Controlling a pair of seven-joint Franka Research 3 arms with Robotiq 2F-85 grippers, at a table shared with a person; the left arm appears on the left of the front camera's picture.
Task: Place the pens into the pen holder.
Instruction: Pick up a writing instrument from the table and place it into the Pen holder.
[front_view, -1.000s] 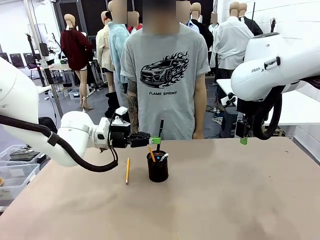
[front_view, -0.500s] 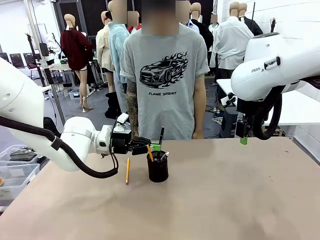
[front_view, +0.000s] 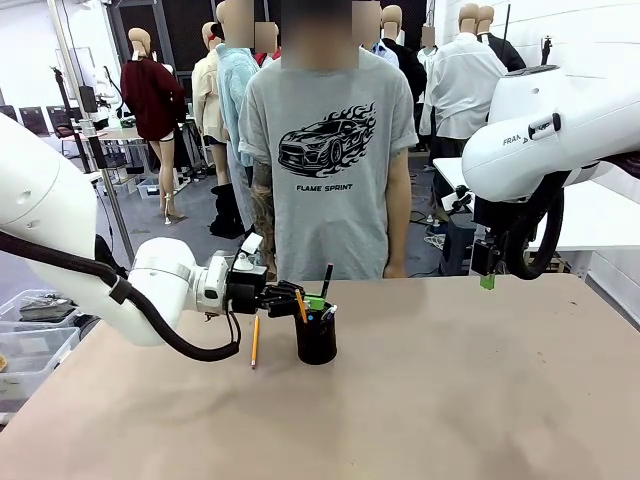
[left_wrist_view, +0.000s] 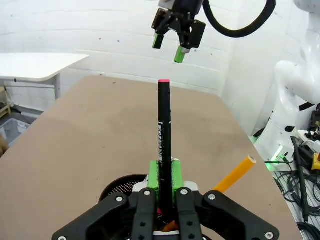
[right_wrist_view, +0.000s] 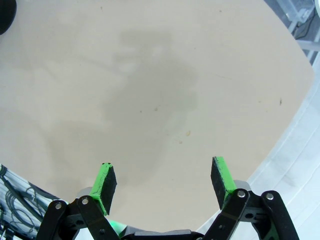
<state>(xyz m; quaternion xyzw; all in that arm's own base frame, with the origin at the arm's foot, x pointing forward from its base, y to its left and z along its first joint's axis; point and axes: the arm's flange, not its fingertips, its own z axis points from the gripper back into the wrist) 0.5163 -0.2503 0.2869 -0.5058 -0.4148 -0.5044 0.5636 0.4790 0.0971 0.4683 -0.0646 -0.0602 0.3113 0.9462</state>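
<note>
Here, the left gripper (front_view: 312, 302) (left_wrist_view: 164, 172) is reaching in from the robot's left side, lying almost level with the table (front_view: 450, 400). Its green pads (left_wrist_view: 154, 172) are pressed together on a black pen (front_view: 326, 275) (left_wrist_view: 164, 130), pinching it near the lower end. The pen is standing upright, and its red tip is pointing up above the fingertips. Directly under the fingertips, the pen holder (front_view: 316, 343) (left_wrist_view: 117, 186) is standing on the table with its open mouth facing up. The pads are hiding the pen's lower end, so I cannot tell whether it is inside the rim.

Several things are crowding that opening. An orange pencil (front_view: 301, 305) (left_wrist_view: 235, 174) is sticking out of the holder and leaning right beside the fingertips, close to touching them. A silvery-white pen (front_view: 329, 313) is leaning out of the holder on the side away from the gripper's wrist.

Below the gripper's knuckles, a yellow-orange pencil (front_view: 255, 341) is lying flat on the table, near the holder but apart from it.

A person (front_view: 325, 150) in a grey printed T-shirt is standing at the far edge of the table, just beyond the gripper and the holder.

Well away on the robot's right, the right gripper (front_view: 487, 281) (left_wrist_view: 171, 47) (right_wrist_view: 162, 182) is hanging above the table. Its fingers are spread wide and pointing down, with nothing between them and bare tabletop beneath.
</note>
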